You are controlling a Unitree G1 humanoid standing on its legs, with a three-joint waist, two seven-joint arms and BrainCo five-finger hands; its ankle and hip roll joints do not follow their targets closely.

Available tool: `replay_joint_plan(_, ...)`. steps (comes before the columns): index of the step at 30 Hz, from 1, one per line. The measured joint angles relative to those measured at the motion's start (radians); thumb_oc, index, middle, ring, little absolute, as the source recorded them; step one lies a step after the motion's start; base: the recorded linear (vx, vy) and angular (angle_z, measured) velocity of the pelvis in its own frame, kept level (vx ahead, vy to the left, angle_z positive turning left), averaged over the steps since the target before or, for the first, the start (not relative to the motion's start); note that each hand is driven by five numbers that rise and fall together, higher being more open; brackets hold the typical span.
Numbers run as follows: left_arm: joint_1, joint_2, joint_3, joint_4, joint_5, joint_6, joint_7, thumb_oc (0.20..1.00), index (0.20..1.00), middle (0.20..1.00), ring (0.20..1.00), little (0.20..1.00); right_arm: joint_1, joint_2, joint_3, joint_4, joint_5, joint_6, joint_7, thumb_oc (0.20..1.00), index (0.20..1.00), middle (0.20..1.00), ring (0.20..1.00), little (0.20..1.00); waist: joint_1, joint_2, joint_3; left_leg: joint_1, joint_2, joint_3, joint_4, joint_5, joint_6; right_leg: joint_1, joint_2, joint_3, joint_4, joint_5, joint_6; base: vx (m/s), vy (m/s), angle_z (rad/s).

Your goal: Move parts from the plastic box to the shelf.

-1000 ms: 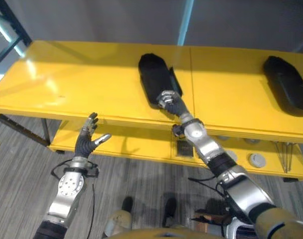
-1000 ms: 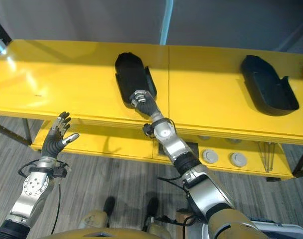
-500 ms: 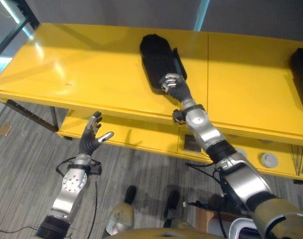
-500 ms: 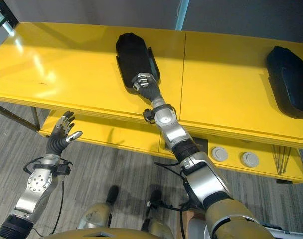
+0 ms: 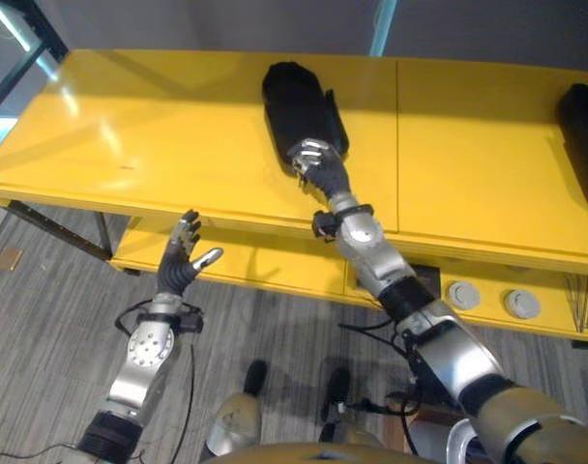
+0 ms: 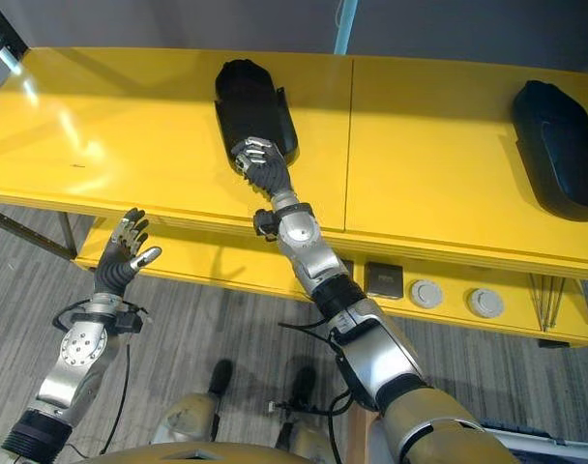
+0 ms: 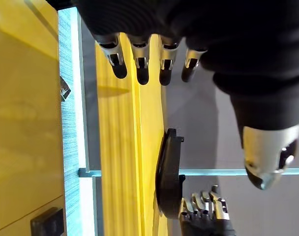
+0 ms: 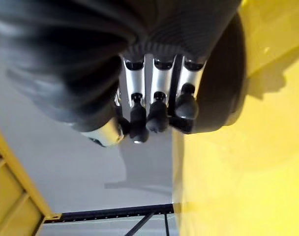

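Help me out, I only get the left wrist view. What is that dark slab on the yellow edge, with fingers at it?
Observer: It is a long black part lying flat on top of the yellow shelf. The right hand has its fingers curled on the part's near end.
Operator: Is it the only one up there?
Observer: No, a second black part lies at the shelf's right end.
Operator: Anything underneath?
Observer: Yes, two grey round discs sit side by side on the lower board, towards the right.
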Motion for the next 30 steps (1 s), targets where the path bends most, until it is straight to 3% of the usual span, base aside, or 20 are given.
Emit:
replay_joint_plan(3,0.027,0.001,0.004,0.000,-0.010,0.000,-0.007,1.000,1.000,1.000,1.000,1.000,0.068,-0.068,-0.001,-0.155,0.001,-0.008,0.003,1.000,1.000,1.000,1.000,1.000,0.001,0.000,0.004,0.028,0.000,0.003,-0.001,-0.003,0.000,0.029,0.000,0.001,0.000,-0.002,0.001,0.01,0.004,0.01)
replay_joint_plan(9,0.051,-0.001,0.006,0.002,-0.019,0.003,-0.013,1.000,1.000,1.000,1.000,1.000,0.071,-0.109,-0.093,-0.131,-0.097,-0.020,-0.080,1.000,1.000,1.000,1.000,1.000,-0.026,-0.007,0.008,0.057,-0.003,0.029,-0.001,-0.013,0.006,0.043,-0.001,0.027,0.000,-0.001,0.008,0.01,-0.001,-0.13)
replay_joint_plan(13,0.050,-0.003,0.005,0.002,-0.019,0.009,-0.013,1.000,1.000,1.000,1.000,1.000,0.070,-0.113,-0.091,-0.065,-0.188,-0.012,-0.121,1.000,1.000,1.000,1.000,1.000,-0.046,-0.009,0.008,0.062,-0.004,0.030,-0.001,-0.013,0.006,0.046,0.000,0.029,0.000,0.002,0.007,0.00,-0.006,-0.06)
replay_joint_plan(15,0.051,-0.003,0.005,0.002,-0.019,0.012,-0.012,1.000,1.000,1.000,1.000,1.000,0.063,-0.119,-0.087,0.033,-0.237,0.025,-0.122,1.000,1.000,1.000,1.000,1.000,-0.044,-0.011,0.008,0.062,-0.003,0.030,-0.001,-0.013,0.006,0.046,0.001,0.028,0.000,0.002,0.007,0.00,0.000,0.00)
replay_joint_plan(19,0.053,-0.002,0.005,0.003,-0.019,0.014,-0.011,1.000,1.000,1.000,1.000,1.000,0.058,-0.119,-0.072,0.131,-0.239,0.065,-0.121,1.000,1.000,1.000,1.000,1.000,-0.039,-0.016,0.011,0.060,-0.002,0.029,-0.001,-0.013,0.006,0.044,0.001,0.028,0.000,0.002,0.007,0.00,0.000,0.00)
replay_joint_plan(30,0.049,0.001,0.002,0.004,-0.018,0.016,-0.005,1.000,1.000,1.000,1.000,1.000,-0.055,-0.113,-0.023,0.247,-0.218,0.068,-0.110,1.000,1.000,1.000,1.000,1.000,-0.030,-0.027,0.014,0.021,0.001,0.025,0.003,-0.012,0.004,0.012,0.001,0.019,0.000,0.002,0.006,0.00,-0.004,0.02)
